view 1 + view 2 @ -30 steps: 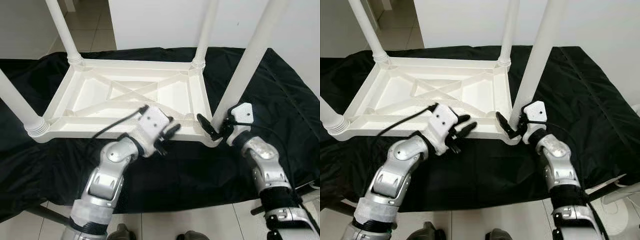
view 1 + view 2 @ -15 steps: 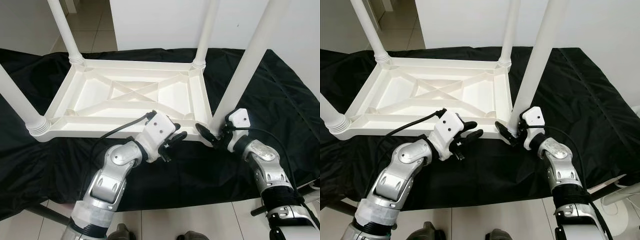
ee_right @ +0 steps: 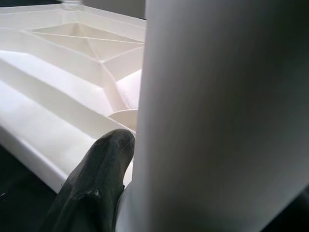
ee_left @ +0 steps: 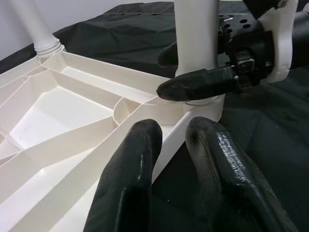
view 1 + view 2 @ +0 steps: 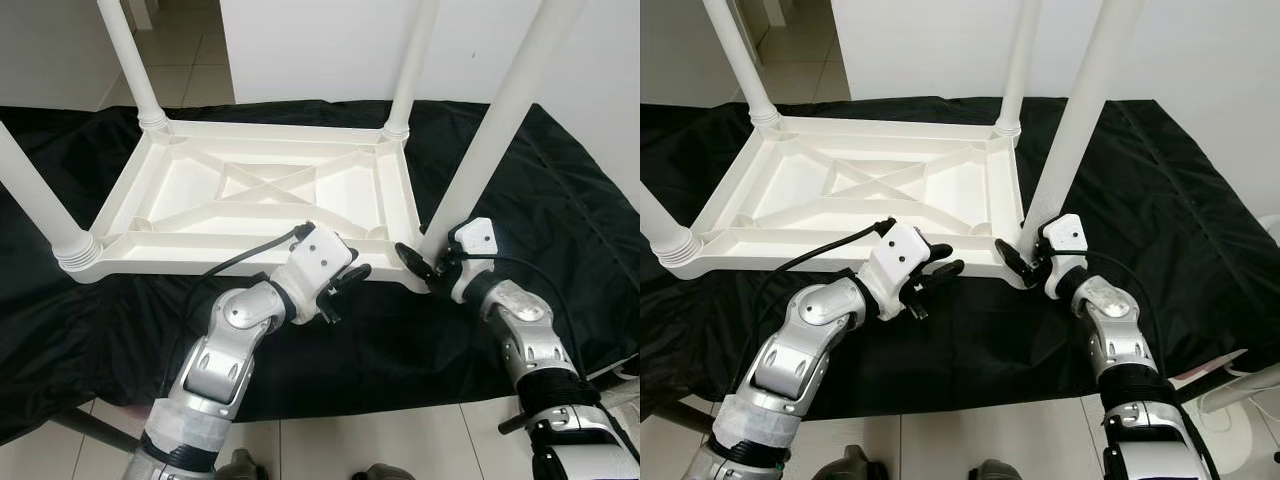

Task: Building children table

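Note:
A white plastic children's table (image 5: 180, 262) lies upside down on a black cloth, with its legs pointing up. My right gripper (image 5: 421, 257) is at the base of the near right leg (image 5: 490, 130) and is open around it. One black finger (image 3: 101, 159) is beside the leg (image 3: 217, 111) just above its socket. My left gripper (image 5: 350, 268) sits at the front rim, a short way left of that leg. Its fingers (image 4: 135, 159) are open and empty above the rim, pointing toward the right gripper (image 4: 166, 72).
Three more white legs stand in the other corners, the near left one (image 5: 40, 215) close to my left arm. The black cloth (image 5: 560, 210) hangs over the work surface's front edge above tiled floor (image 5: 330, 450). A white wall (image 5: 320, 50) stands behind.
My left gripper has slid right along the front rim toward the near right leg. My right gripper has stayed at the leg's base, its wrist shifting slightly.

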`<state>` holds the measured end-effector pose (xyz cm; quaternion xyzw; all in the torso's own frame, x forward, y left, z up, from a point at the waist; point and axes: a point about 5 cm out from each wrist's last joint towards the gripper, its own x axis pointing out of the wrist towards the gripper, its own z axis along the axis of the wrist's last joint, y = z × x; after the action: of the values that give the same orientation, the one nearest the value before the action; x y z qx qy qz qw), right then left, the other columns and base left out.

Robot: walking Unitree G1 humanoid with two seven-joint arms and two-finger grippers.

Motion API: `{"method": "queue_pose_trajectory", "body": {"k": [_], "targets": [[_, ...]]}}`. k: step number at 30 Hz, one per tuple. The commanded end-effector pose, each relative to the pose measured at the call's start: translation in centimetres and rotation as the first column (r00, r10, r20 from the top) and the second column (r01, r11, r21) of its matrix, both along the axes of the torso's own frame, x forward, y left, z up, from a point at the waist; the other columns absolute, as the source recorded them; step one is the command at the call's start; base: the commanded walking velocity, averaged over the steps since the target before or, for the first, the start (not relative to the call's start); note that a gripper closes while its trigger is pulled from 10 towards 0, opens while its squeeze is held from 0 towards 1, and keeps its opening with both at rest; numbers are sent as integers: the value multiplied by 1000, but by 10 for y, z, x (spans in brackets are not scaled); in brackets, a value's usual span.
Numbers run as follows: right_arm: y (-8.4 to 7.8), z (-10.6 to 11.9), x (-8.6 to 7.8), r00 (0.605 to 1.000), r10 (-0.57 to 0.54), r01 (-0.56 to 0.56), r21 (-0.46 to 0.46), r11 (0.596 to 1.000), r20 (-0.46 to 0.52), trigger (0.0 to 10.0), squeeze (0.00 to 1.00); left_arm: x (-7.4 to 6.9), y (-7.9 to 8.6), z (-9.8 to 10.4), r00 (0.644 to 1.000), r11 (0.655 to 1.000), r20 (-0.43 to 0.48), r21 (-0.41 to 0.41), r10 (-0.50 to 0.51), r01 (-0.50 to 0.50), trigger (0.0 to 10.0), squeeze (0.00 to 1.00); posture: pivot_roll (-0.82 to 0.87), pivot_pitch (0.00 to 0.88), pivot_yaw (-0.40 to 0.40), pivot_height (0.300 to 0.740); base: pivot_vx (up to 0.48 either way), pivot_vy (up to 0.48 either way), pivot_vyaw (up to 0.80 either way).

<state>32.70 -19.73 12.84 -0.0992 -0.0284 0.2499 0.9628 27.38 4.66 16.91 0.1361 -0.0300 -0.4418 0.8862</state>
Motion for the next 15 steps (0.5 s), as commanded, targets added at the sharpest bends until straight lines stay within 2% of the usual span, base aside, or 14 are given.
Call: {"method": "queue_pose_trajectory", "body": {"k": [1,2,4,6,7,9,10,11,12,13,14,15], "targets": [[0,-7,-1,998,-41,41,16,999,-41,10000,0,5,3,1,996,996,14,-14,90,-90,10000,0,-50,0,5,740,0,0,0],[2,-10,0,994,-102,103,22,994,-48,10000,0,5,3,1,995,995,11,-21,96,-96,10000,0,-56,0,4,740,0,0,0],[2,-10,0,994,-102,103,22,994,-48,10000,0,5,3,1,995,995,11,-21,96,-96,10000,0,-56,0,4,740,0,0,0],[12,-15,-1,967,-242,247,75,966,-76,10000,0,7,2,1,995,994,11,-27,104,-104,10000,0,-70,0,4,740,0,0,0],[12,-15,-1,967,-242,247,75,966,-76,10000,0,7,2,1,995,994,11,-27,104,-104,10000,0,-70,0,4,740,0,0,0],[26,-19,-4,901,-415,431,145,891,-129,10000,0,9,-1,1,994,994,10,-27,107,-107,10000,0,-80,0,2,740,0,0,0],[32,-20,-7,866,-480,497,146,855,-137,10000,0,10,-2,2,994,994,9,-28,107,-107,10000,0,-84,0,-1,740,0,0,0],[32,-20,-7,866,-480,497,146,855,-137,10000,0,10,-2,2,994,994,9,-28,107,-107,10000,0,-84,0,-1,740,0,0,0],[39,-21,-9,840,-525,542,163,824,-140,10000,0,10,-2,3,994,994,8,-32,108,-107,10000,0,-90,0,0,740,0,0,0],[39,-21,-9,840,-525,542,163,824,-140,10000,0,10,-2,3,994,994,8,-32,108,-107,10000,0,-90,0,0,740,0,0,0],[44,-21,-11,815,-561,579,173,797,-143,10000,0,12,-1,4,994,993,6,-38,113,-113,10000,0,-96,0,-2,740,0,0,0],[44,-21,-11,815,-561,579,173,797,-143,10000,0,12,-1,4,994,993,6,-38,113,-113,10000,0,-96,0,-2,740,0,0,0]]}}
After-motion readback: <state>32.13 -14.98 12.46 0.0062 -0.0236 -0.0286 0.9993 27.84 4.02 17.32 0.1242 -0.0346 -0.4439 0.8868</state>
